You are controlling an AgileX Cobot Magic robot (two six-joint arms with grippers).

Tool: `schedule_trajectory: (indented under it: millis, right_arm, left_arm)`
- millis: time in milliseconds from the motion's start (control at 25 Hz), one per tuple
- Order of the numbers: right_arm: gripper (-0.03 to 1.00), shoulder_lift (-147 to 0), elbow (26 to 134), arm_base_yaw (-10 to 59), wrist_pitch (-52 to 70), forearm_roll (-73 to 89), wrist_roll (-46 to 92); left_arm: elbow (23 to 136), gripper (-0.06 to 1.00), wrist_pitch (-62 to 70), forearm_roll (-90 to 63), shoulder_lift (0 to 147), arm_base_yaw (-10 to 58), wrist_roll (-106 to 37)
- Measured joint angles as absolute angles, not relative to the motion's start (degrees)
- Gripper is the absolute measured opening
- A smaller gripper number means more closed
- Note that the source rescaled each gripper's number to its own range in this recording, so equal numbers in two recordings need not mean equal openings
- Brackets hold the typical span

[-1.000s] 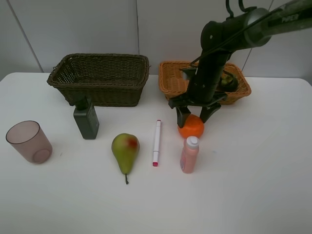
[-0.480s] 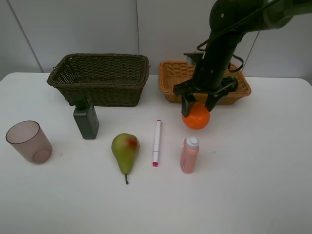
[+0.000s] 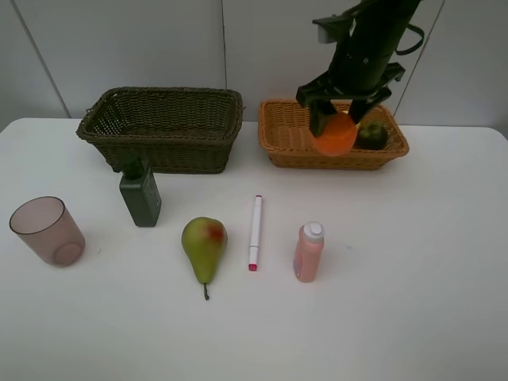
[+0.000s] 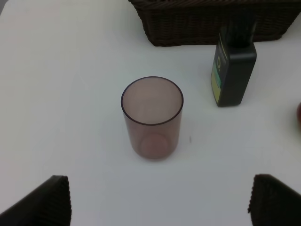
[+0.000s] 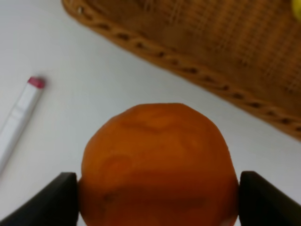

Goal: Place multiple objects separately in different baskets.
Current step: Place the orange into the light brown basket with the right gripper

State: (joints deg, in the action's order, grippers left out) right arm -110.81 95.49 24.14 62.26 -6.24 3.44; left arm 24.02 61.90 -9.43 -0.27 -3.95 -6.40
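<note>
Our right tool [image 3: 337, 125] gripped the orange [image 3: 334, 136], the tan basket [image 3: 278, 141] close by it. Five things lay unsorted on the bench [image 3: 413, 286]; our left tool [image 4: 162, 197] gaped wide, empty.

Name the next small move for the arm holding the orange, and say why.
Probably carry it slightly further forward before lowering: the right gripper clamps the orange, and its wrist view shows table between the fruit and the rim of the light orange-tan basket, so it seems short of the inside.
</note>
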Motion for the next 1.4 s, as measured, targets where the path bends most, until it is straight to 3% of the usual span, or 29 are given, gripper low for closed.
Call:
schedule_trajectory:
  millis: [680,1000,1400]
  right_arm:
    - [0.65,-111.5,97.0,22.8,32.6,-15.5,3.4]
    - [0.65,-118.6,97.0,18.8,26.1,-15.5,3.4]
    - [0.65,-126.2,97.1,18.5,23.7,-15.5,3.4]
  left_arm:
    - [24.0,1.00,61.9,-9.4,-0.3,-4.0,-6.4]
    - [24.0,1.00,61.9,-9.4,-0.3,-4.0,-6.4]
    - [24.0,1.00,61.9,-9.4,-0.3,-4.0,-6.4]
